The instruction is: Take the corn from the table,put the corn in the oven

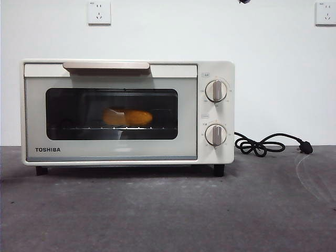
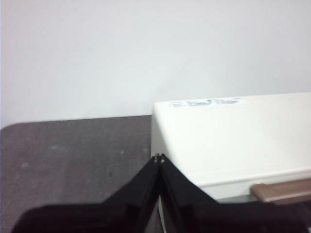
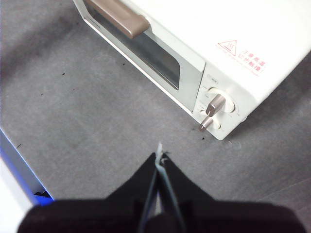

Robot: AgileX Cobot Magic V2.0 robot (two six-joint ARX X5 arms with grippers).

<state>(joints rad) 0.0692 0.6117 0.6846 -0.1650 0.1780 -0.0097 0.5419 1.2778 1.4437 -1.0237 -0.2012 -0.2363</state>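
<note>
Front view, left to right: wall socket (image 1: 99, 12) high on the white wall, then the oven (image 1: 127, 112), cream-white box with door shut, sitting on the dark grey mottled surface (image 1: 168, 210). The corn (image 1: 127, 117) lies inside behind the dark glass window, on the wire rack, about mid-window; yellow-orange, rounded ends, kernels blurred by the glass. Tan bar handle (image 1: 106, 65) runs across the door top. Two round knobs (image 1: 216, 91) are stacked on the right panel. A black cord (image 1: 265, 144) lies looped on the surface just right of the oven, its plug further right. Second socket (image 1: 325, 13) at the top right corner.

Left pincer (image 2: 158, 158): black jaws closed tip to tip, nothing between them, in front of the oven's left end. Smooth cream top in view with a blurred label near the back edge. Corn not visible from here; it's inside the box below, and apart from the pincer.

Right pincer (image 3: 160, 158): jaws pressed together, empty, hanging over bare surface in front of the oven's knob-side corner, well apart from the corn.

Open room: wide bare surface in front of the oven and on both sides; only the cord takes space on the right. Oven stands on short black feet, with shadow under its front edge
</note>
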